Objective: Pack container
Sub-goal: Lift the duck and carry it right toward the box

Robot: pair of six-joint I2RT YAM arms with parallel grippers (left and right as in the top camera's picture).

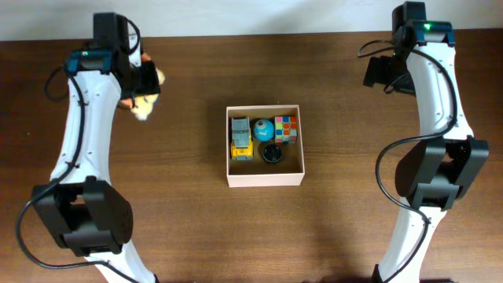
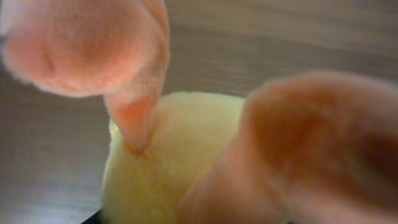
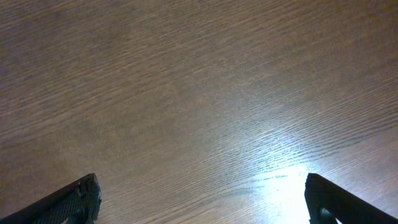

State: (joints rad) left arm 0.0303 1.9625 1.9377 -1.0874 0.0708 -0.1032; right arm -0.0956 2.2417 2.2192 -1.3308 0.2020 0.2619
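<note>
The container, a square white-walled box with a tan inside, sits mid-table. It holds a yellow toy truck, a blue ball, a multicoloured cube and a black round toy. My left gripper is at the far left, shut on a yellow and orange plush toy. The plush fills the left wrist view and hides the fingers. My right gripper is open and empty over bare table at the far right, its fingertips wide apart.
The dark wooden table surrounds the box. The two arm bases stand at the front left and front right.
</note>
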